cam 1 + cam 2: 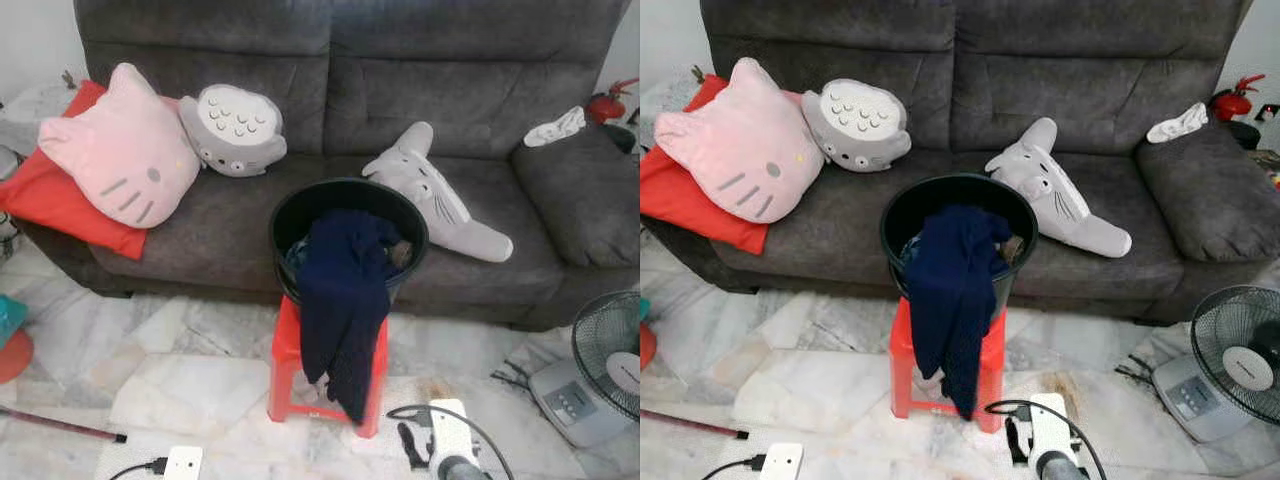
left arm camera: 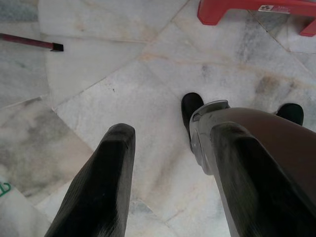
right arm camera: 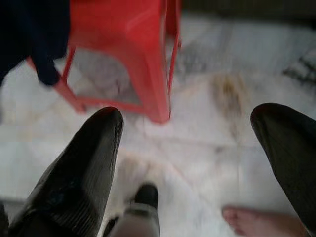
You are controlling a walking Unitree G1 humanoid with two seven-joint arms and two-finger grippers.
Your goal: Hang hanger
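Observation:
A black basket (image 1: 300,215) stands on a red plastic stool (image 1: 284,352) in front of the sofa. A dark navy garment (image 1: 343,300) hangs out of it, down over the stool's front. My right gripper (image 3: 187,116) is open and empty, low over the marble floor, with the stool (image 3: 148,59) just ahead of it; its arm (image 1: 447,455) rises at the bottom of the eye views. My left gripper (image 2: 173,133) is also open and empty, pointing down at bare floor tiles. I cannot make out a hanger.
A grey sofa (image 1: 480,90) holds a pink cat cushion (image 1: 120,150), two grey plush toys and a red pillow. A floor fan (image 1: 610,360) stands at the right. A red stick (image 1: 60,425) lies at the left. A person's bare foot (image 3: 252,222) is near my right gripper.

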